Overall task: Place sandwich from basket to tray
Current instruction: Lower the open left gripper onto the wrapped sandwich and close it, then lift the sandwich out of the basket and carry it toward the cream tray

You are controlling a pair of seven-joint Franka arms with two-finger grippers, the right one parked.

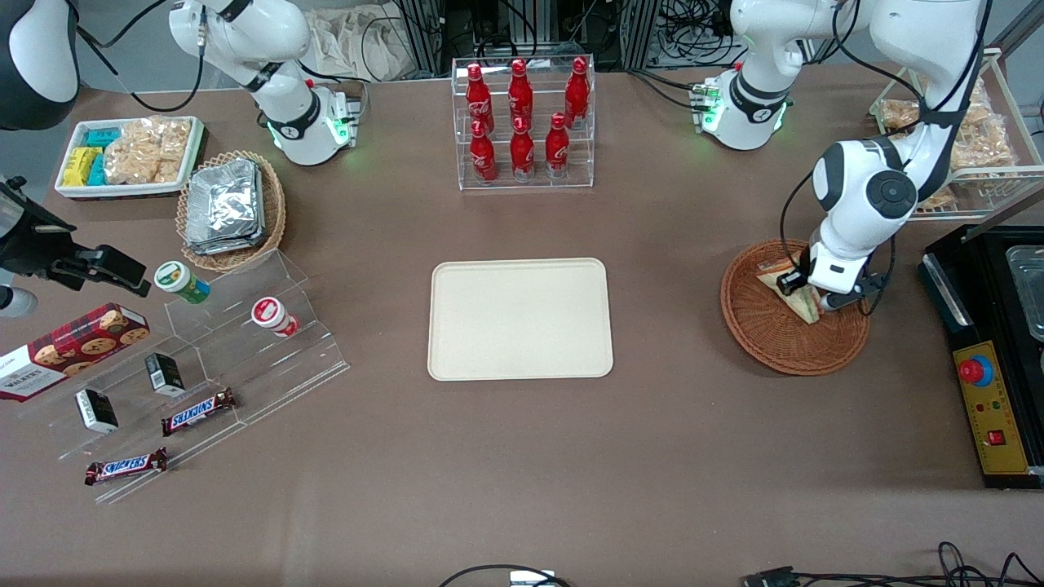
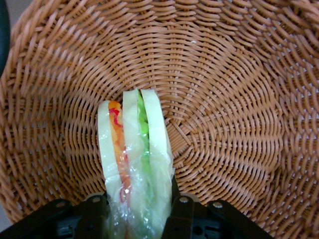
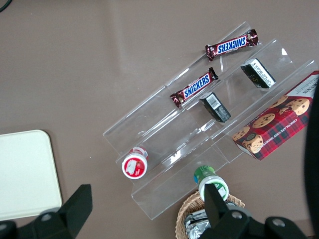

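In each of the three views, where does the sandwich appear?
Front view: the sandwich lies in the basket, under the gripper.
Left wrist view: the sandwich stands between the fingers, over the basket.
Right wrist view: not in it.
Shared landmark: the basket.

Light: bright, even, from overhead across my table (image 1: 693,456).
Shadows: soft, short.
Glare: on sandwich (image 2: 134,164) wrap.
Blur: my gripper (image 2: 138,211) fingers, soft.
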